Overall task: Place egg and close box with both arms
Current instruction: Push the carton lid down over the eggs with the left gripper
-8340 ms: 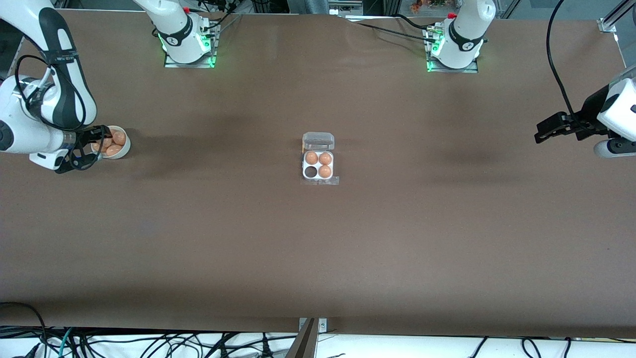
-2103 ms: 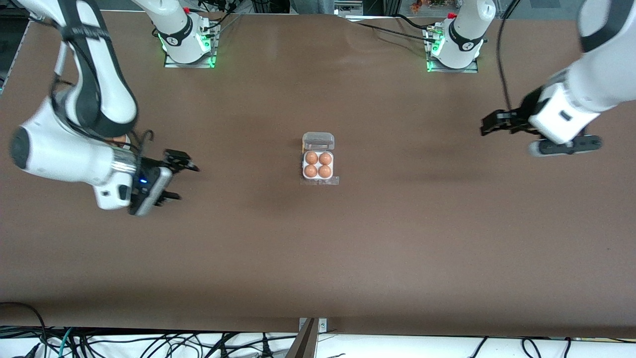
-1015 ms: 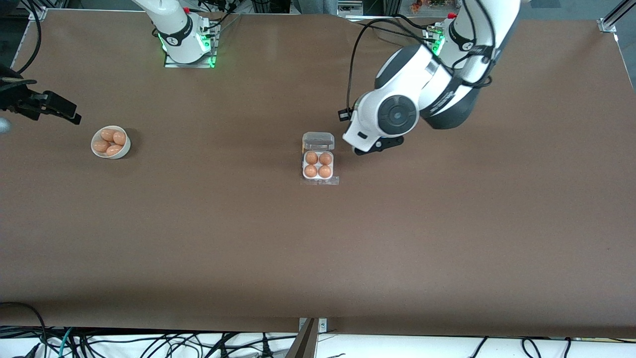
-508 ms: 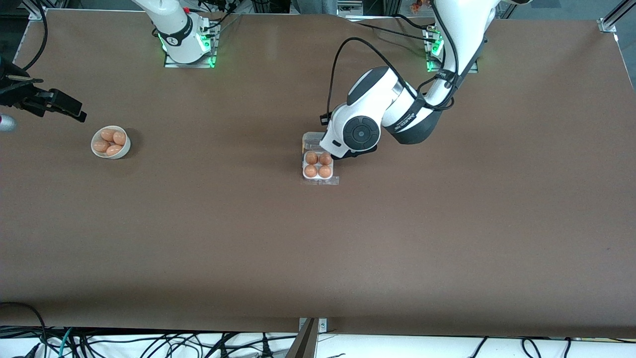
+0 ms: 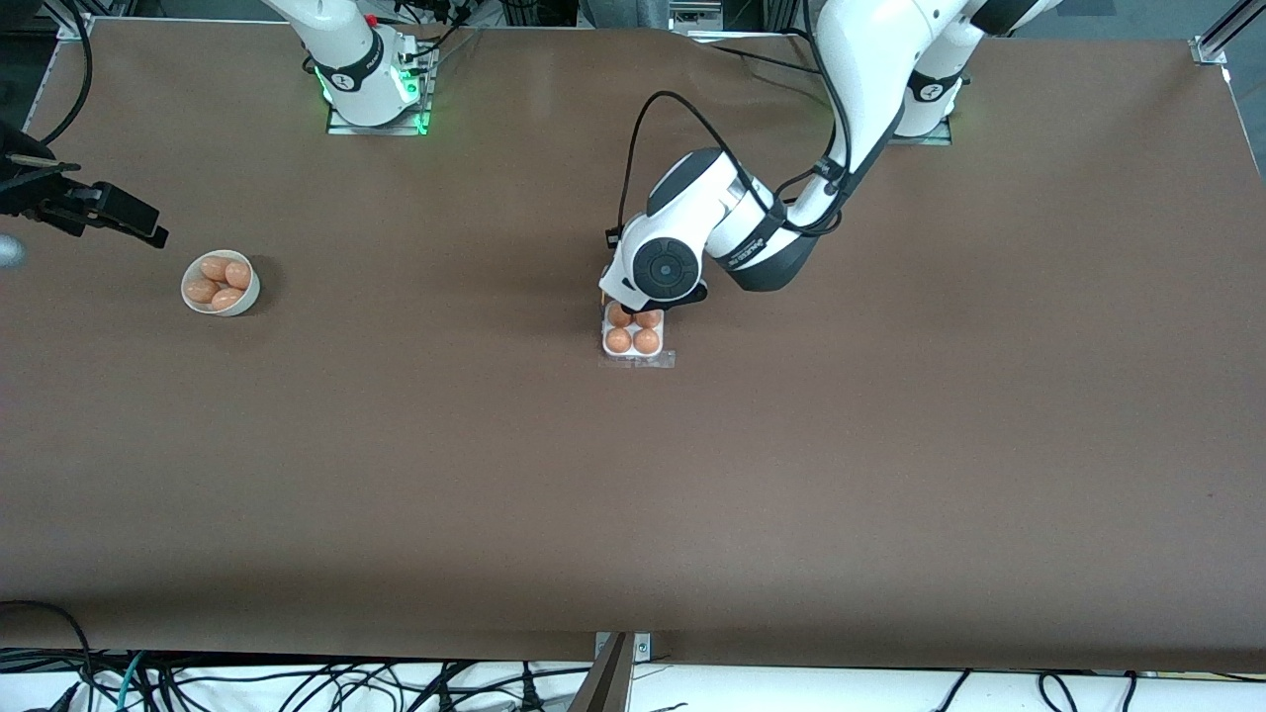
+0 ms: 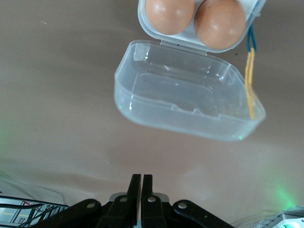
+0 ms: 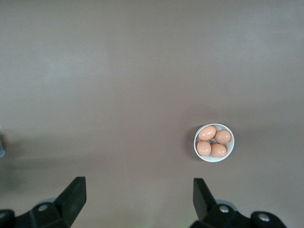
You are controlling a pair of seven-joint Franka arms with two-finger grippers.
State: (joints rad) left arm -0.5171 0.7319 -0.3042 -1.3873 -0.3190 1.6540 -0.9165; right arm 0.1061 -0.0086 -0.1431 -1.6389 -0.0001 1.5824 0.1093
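Small square clear-plastic egg carton [image 5: 634, 341] sits mid-table, four cells full, hinged transparent lid [image 6: 185, 107] open flat. Left gripper [image 6: 141, 190], jaws clenched empty, is just beside the lid's free edge, likely to push it shut. Right gripper [image 7: 137, 192], jaws released, waits high above round white bowl of eggs [image 7: 214, 142].

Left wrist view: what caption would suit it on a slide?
Shut left tool poised by the egg carton's open clear lid, two brown eggs showing in its cells.

The box [image 6: 190, 104] has a glossy clear-plastic lid; the table [image 5: 890, 445] is matt brown.
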